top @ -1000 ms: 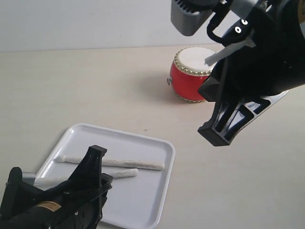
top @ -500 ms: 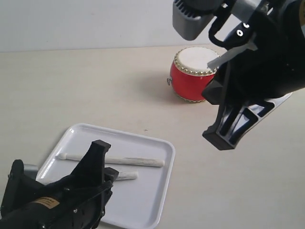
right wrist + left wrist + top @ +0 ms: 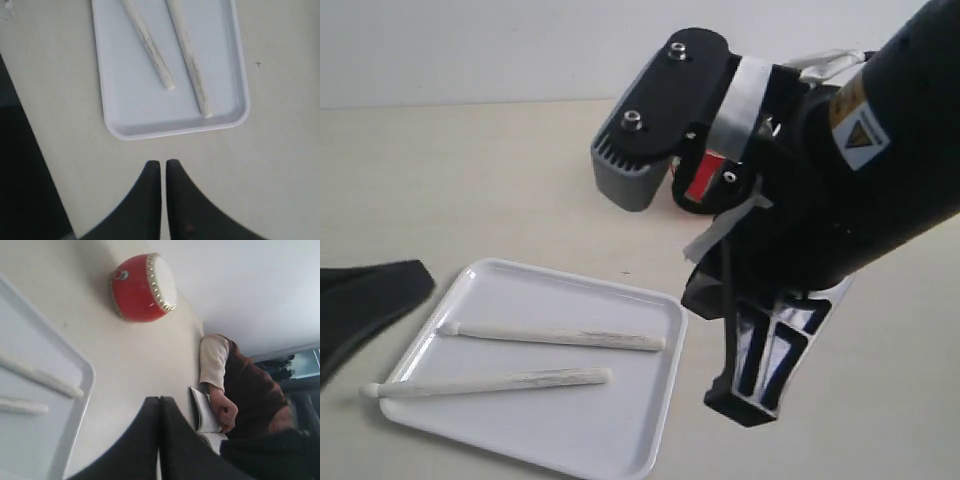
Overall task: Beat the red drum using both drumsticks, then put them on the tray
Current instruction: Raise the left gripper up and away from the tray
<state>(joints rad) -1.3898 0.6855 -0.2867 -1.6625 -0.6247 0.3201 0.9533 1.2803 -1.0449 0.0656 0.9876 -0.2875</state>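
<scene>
The white tray [image 3: 650, 400] lies at the front left with both drumsticks on it. One drumstick [image 3: 555, 338] lies across the middle. The nearer drumstick [image 3: 490, 380] pokes its rounded tip over the tray's left rim. The red drum [image 3: 698, 182] is almost hidden behind my right arm; the left wrist view shows the drum [image 3: 142, 287] whole, beyond the tray [image 3: 80, 390]. My right gripper [image 3: 740, 405] hangs shut and empty just right of the tray [image 3: 175, 125]. My left gripper [image 3: 415, 275] is shut and empty, off the tray's left side.
A seated person's arm [image 3: 215, 370] rests on an open book [image 3: 202, 410] past the table's far side in the left wrist view. Bare beige tabletop [image 3: 470, 180] surrounds the tray.
My left gripper has drawn back to the left, off the tray, uncovering the nearer drumstick. My right arm has swung down and left, now covering most of the drum.
</scene>
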